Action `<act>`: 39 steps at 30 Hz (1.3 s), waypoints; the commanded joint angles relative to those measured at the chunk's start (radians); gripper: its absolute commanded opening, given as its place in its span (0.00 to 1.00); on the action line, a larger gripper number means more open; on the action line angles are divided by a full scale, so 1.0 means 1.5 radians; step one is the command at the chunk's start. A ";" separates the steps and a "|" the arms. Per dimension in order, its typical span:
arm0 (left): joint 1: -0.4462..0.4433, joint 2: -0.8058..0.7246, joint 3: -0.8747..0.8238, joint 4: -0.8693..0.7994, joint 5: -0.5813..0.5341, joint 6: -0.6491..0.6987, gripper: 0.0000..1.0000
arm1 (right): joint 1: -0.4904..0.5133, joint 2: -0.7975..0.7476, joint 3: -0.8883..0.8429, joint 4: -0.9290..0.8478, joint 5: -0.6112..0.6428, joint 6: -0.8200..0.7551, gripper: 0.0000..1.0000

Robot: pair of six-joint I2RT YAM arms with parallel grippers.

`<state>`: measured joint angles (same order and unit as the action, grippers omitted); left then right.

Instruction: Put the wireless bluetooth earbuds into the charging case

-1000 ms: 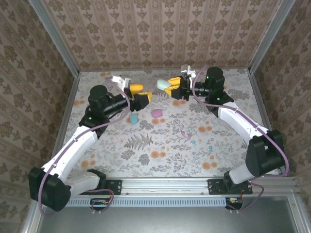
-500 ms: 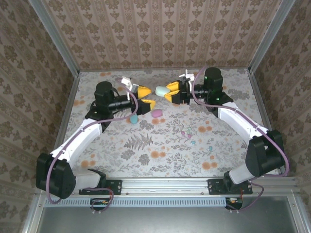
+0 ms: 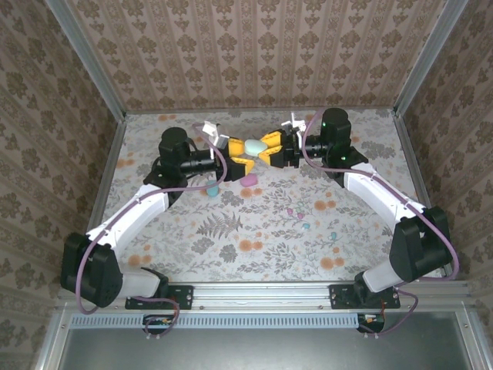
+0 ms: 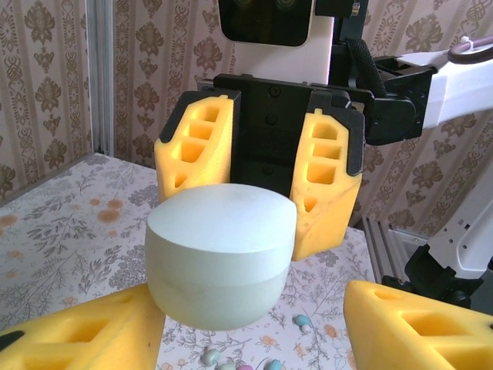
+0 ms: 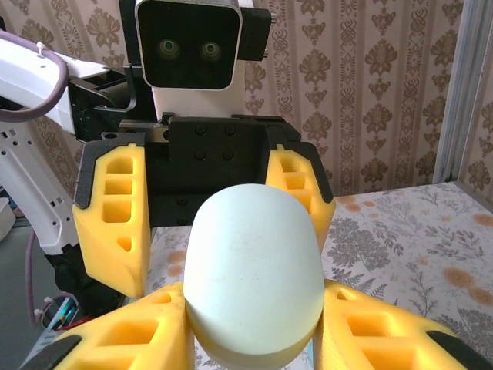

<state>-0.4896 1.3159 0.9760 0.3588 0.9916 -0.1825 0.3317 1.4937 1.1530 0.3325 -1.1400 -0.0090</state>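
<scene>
Right fingers (image 3: pixel 269 142) hold one mint case (image 3: pixel 254 145) of three

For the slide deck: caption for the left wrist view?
Right gripper holds the mint case up to the left gripper's open fingers.

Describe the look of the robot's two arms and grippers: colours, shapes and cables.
The left arm and right arm have white link shells and black joint housings, with a purple cable looped along each. The left gripper and right gripper have black bodies and chunky yellow fingers with rectangular cut-outs. Each wrist carries a white camera box with a black face.
</scene>
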 commanded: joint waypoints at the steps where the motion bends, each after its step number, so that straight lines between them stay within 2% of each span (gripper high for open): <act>1: -0.008 0.006 0.031 0.034 0.020 0.005 0.60 | 0.005 -0.021 0.010 0.005 -0.019 -0.020 0.38; 8: -0.010 0.006 0.028 0.062 0.015 -0.010 0.57 | 0.005 -0.023 0.009 0.001 -0.030 -0.032 0.38; 14: -0.010 0.007 0.028 0.064 0.018 -0.010 0.58 | 0.006 -0.025 0.007 -0.001 -0.034 -0.041 0.38; 25: -0.012 0.010 0.040 0.035 0.025 0.004 0.50 | 0.008 -0.028 0.010 -0.001 -0.031 -0.038 0.38; 33: -0.014 0.009 0.049 0.002 0.025 0.029 0.54 | 0.009 -0.028 0.011 0.012 -0.025 -0.025 0.38; 39: -0.015 0.010 0.052 -0.009 0.026 0.033 0.52 | 0.008 -0.024 0.012 0.015 -0.024 -0.020 0.38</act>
<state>-0.5034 1.3289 1.0180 0.3649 0.9981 -0.1593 0.3386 1.4780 1.1530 0.3328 -1.1648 -0.0486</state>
